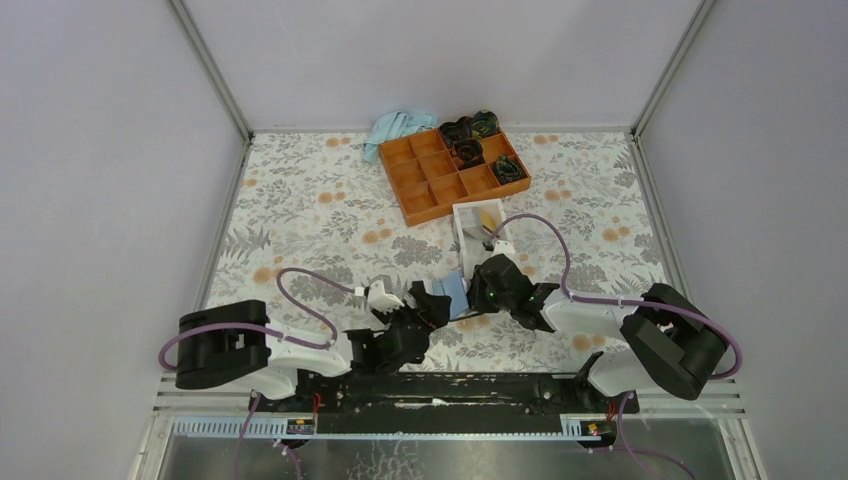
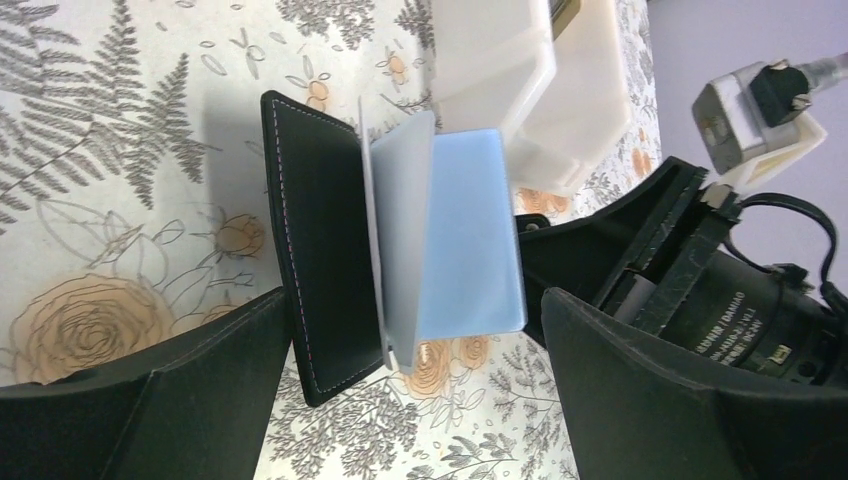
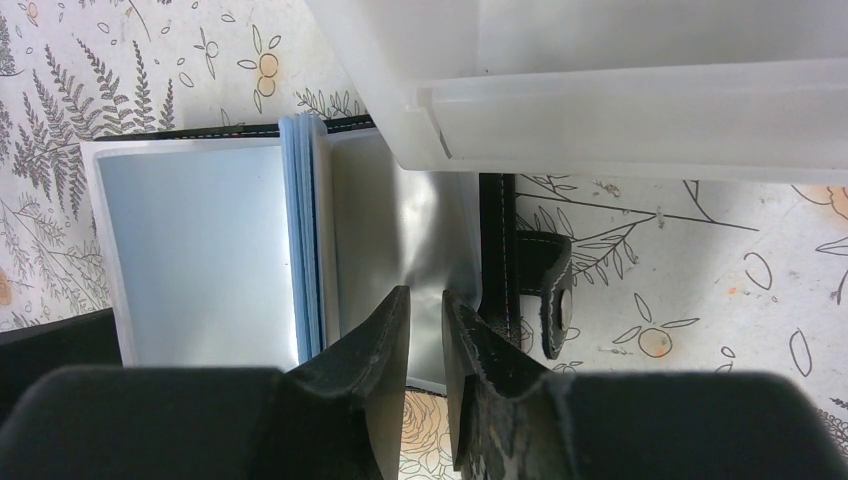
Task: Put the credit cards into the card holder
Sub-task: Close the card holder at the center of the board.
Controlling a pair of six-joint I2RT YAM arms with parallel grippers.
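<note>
Black outside and light blue within, the card holder (image 1: pixel 452 293) lies spread open on the floral worktop (image 1: pixel 320 200), close to the near edge and about midway along it, between the two arms. Its clear sleeves fan up from the spine, and its snap tab (image 3: pixel 548 300) sticks out, bent, at the side nearest the right arm.

The left end effector (image 2: pixel 415 320) is spread as wide as it goes. One finger (image 2: pixel 200 390) sits outside the black cover and the other outside the blue pages, so the holder lies in the gap between them. No contact with either finger shows.

The right end effector (image 3: pixel 425 300) comes at the holder from the opposite side. Its jaws are drawn nearly together, leaving only a slim gap, and the tips sit at a crinkled clear sleeve beside the tab. I cannot tell whether they pinch that sleeve or merely rest against it.

The white box stands just beyond the holder toward the middle of the worktop, and a yellow-orange credit card (image 1: pixel 488 216) leans inside it. Further back, toward the far edge and right of centre, sits an orange compartment tray (image 1: pixel 420 190) with dark coiled items (image 1: pixel 467 152) in its far cells. A pale blue cloth (image 1: pixel 395 128) lies bunched at the far edge, just beside the tray's far-left corner.
</note>
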